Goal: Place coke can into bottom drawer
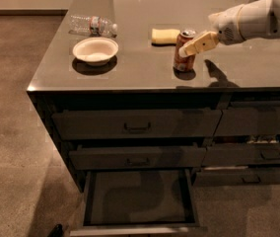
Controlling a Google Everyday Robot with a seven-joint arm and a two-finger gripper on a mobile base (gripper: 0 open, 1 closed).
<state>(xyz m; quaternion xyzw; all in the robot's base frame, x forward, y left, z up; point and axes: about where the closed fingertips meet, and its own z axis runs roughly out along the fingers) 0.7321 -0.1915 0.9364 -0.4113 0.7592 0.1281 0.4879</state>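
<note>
The coke can (183, 63), red-brown with a silver top, stands upright on the grey counter (130, 70) right of the middle. My gripper (187, 48) reaches in from the right on a white arm and sits right at the can's upper half, overlapping it in view. The can rests on the counter. The bottom drawer (140, 229) is pulled out below the counter's left bank, showing a flat dark floor with nothing seen in it and a pale front rim.
A white bowl (95, 51) sits left of the can. A clear water bottle (91, 24) lies behind the bowl. A yellow sponge (164, 35) lies just behind the can. Two shut drawers (137, 125) with bar handles are above the open one; more drawers are at right.
</note>
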